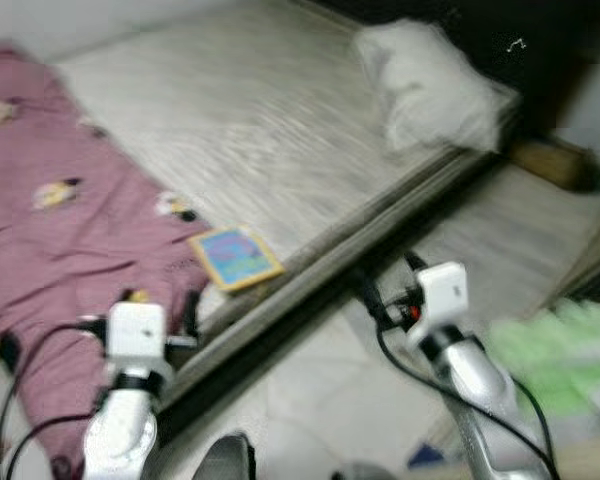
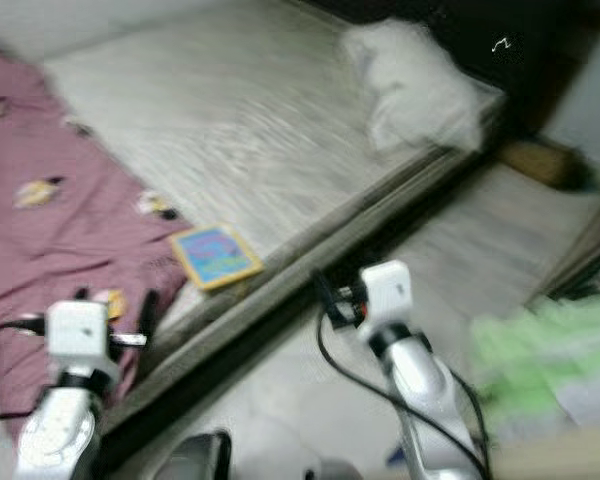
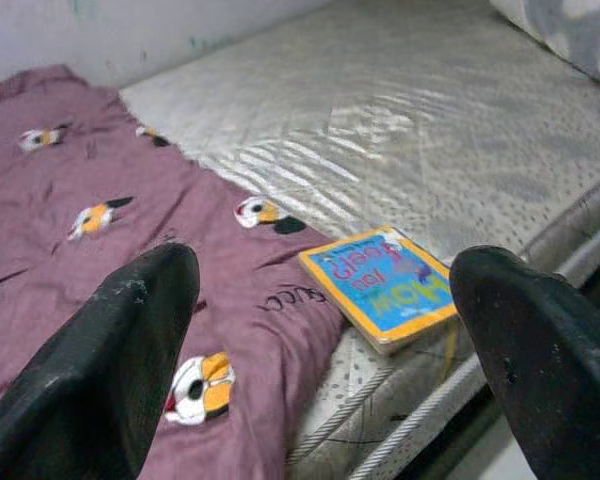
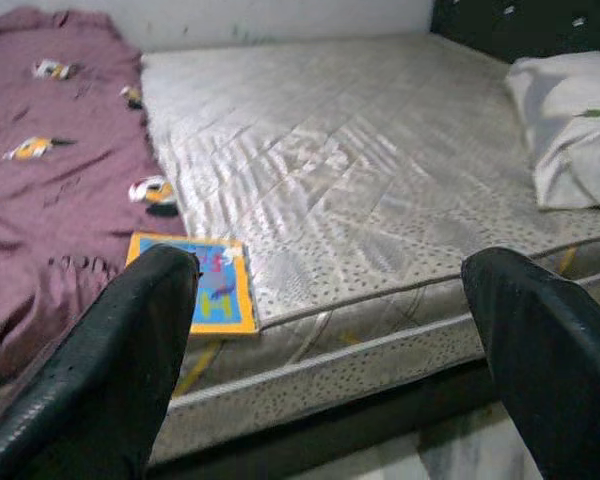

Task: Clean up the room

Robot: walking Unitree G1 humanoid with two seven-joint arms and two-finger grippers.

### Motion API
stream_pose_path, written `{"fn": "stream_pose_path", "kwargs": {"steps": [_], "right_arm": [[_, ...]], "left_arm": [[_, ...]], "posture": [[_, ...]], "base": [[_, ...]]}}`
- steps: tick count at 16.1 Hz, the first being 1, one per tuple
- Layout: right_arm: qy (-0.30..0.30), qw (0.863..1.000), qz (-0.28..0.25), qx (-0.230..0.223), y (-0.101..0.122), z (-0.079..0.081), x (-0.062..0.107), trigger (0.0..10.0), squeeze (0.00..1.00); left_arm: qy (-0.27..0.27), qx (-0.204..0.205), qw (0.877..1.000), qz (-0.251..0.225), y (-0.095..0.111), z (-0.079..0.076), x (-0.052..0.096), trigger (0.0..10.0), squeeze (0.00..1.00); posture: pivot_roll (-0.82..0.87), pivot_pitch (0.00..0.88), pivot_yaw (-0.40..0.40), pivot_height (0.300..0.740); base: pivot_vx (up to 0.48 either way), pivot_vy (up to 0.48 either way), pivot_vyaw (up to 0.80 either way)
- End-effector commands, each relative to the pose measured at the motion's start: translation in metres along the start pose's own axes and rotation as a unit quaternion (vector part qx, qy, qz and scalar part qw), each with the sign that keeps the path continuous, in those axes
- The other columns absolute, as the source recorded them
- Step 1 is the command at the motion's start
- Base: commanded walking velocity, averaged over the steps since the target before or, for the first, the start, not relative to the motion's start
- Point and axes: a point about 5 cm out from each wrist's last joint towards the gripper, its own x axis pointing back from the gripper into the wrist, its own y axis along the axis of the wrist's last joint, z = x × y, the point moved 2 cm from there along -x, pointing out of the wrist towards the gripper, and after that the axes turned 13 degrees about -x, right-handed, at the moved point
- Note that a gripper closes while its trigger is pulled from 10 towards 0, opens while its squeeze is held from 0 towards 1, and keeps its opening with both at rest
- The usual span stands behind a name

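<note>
A book (image 1: 236, 257) with a blue cover and yellow border lies flat near the front edge of a bare grey mattress (image 1: 270, 130), touching a purple blanket (image 1: 60, 240) printed with small birds. A white pillow (image 1: 430, 85) rests at the head of the bed. My left gripper (image 3: 325, 275) is open and empty over the blanket's edge, with the book (image 3: 385, 285) just ahead of it. Beside the bed, over the floor, my right gripper (image 4: 330, 265) is open and empty, facing the mattress side and the book (image 4: 205, 290).
The dark bed frame (image 1: 310, 310) runs diagonally between my arms. Pale floor (image 1: 320, 400) lies on my right. A blurred green and white heap (image 1: 555, 350) sits at the right, and a brown object (image 1: 550, 160) lies by the bed's head. A dark headboard (image 1: 520, 40) stands behind the pillow.
</note>
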Motion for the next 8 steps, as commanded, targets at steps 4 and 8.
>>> {"fn": "stream_pose_path", "kwargs": {"steps": [4,8], "right_arm": [[0.001,1.0,-0.019,0.004,0.006,0.005,-0.006,10.0,0.0],[-0.005,1.0,-0.015,0.015,0.006,-0.004,-0.002,10.0,0.0]], "left_arm": [[0.0,-0.003,1.0,-0.001,0.001,0.005,-0.001,10.0,0.0],[-0.016,0.005,1.0,-0.015,0.006,0.001,-0.002,10.0,0.0]], "posture": [[0.0,0.121,-0.046,0.74],[0.0,0.125,-0.048,0.74]], "base": [[0.0,0.0,0.8],[0.0,0.0,0.8]]}}
